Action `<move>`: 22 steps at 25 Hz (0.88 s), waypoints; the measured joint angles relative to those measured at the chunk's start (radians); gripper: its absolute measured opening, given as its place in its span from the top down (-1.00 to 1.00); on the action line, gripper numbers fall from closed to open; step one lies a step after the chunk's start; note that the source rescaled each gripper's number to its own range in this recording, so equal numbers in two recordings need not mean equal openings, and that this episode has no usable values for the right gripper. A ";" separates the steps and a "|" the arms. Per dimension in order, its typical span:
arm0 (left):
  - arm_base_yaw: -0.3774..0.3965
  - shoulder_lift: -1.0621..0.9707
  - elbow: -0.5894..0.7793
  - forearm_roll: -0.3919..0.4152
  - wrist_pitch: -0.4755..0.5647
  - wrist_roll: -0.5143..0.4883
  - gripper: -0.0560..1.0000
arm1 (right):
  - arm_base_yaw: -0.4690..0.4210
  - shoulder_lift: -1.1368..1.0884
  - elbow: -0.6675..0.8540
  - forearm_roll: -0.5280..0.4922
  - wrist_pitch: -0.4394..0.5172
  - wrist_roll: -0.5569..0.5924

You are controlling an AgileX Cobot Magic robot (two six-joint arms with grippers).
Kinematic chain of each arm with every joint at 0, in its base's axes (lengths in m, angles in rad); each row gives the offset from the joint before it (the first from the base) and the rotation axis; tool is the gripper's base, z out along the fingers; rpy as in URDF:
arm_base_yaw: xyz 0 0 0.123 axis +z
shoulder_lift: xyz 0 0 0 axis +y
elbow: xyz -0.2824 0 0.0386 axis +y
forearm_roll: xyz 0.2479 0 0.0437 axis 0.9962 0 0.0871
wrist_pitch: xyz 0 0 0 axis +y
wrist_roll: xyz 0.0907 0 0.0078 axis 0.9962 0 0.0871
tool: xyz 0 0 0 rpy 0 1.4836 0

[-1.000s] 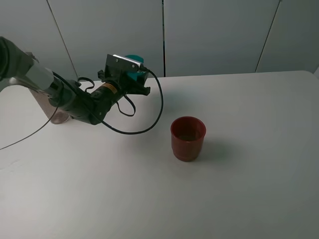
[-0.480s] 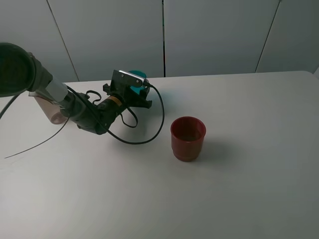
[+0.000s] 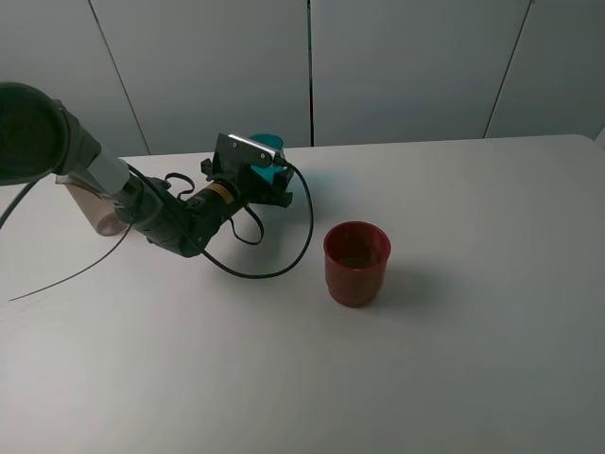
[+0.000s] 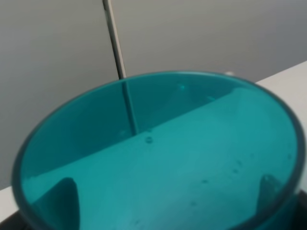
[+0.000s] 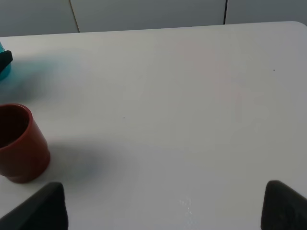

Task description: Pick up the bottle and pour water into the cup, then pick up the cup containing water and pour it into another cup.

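Observation:
My left gripper (image 3: 257, 177) is shut on the teal cup (image 3: 268, 148) and holds it low over the back left of the table. The cup fills the left wrist view (image 4: 158, 158), with the dark fingers (image 4: 64, 199) showing through its wall. The dark red cup (image 3: 356, 262) stands upright right of it, apart from it, and also shows in the right wrist view (image 5: 19, 143). The smoky bottle (image 3: 90, 203) stands at far left, mostly hidden behind the left arm. My right gripper (image 5: 163, 211) is open and empty, away from the red cup.
A black cable (image 3: 284, 260) loops from the left arm down over the table between the two cups. Grey wall panels (image 3: 406, 66) close the table's far edge. The white table (image 3: 473, 359) runs wide to the right and front.
My left gripper has come down toward the table with the teal cup and shifted a little to the right, toward the red cup. The red cup has not moved.

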 joint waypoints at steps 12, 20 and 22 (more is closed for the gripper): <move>0.000 -0.094 0.112 0.015 -0.011 -0.006 -0.97 | 0.000 0.000 0.000 0.000 0.000 0.000; 0.000 -0.256 0.293 -0.007 -0.003 -0.006 -0.97 | 0.000 0.000 0.000 0.000 0.000 0.000; 0.000 -0.321 0.334 -0.009 0.039 -0.006 -0.97 | 0.000 0.000 0.000 0.000 0.000 0.000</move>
